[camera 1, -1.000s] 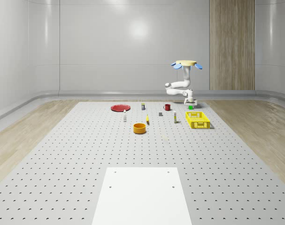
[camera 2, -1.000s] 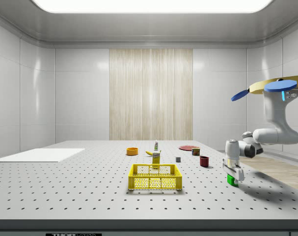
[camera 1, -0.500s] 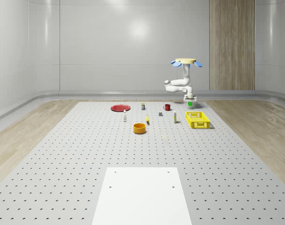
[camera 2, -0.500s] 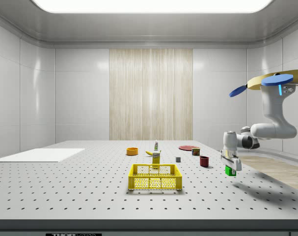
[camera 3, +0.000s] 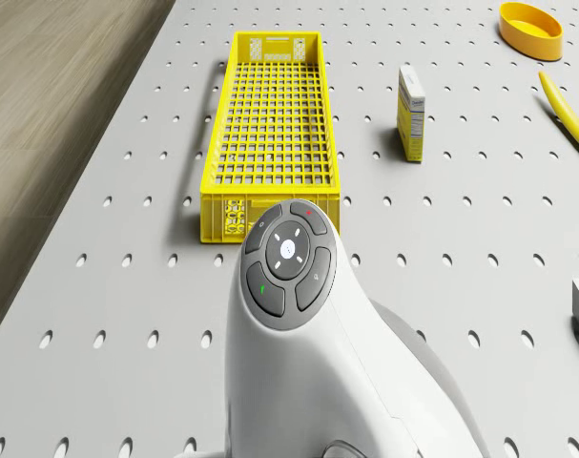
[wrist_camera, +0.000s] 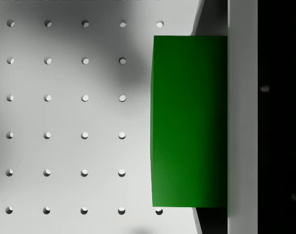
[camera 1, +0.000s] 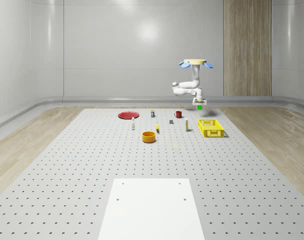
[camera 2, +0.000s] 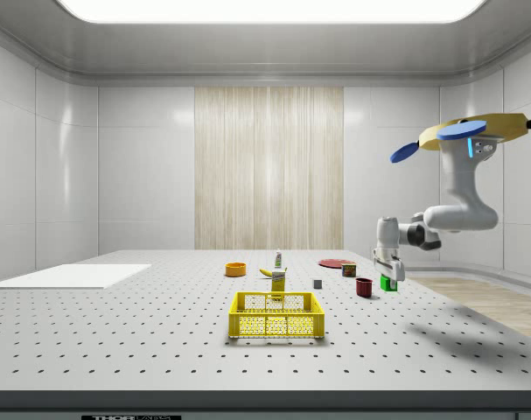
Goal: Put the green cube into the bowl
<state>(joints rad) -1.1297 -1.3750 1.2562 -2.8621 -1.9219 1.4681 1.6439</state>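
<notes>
The orange bowl (camera 1: 149, 136) is seen nearest on the perforated surface (camera 1: 91, 165), with the yellow basket (camera 1: 211, 128) at about three o'clock from it and slightly farther off. Beyond the basket, in the air above the surface near the red cup (camera 2: 364, 287), the green cube (camera 2: 387, 283) is held by the pincer (camera 2: 387, 278), which is closed on it; one finger (wrist_camera: 241, 122) is pressed against its side. The drone (camera 1: 197, 63) is seen hovering above, over the far part of the surface.
</notes>
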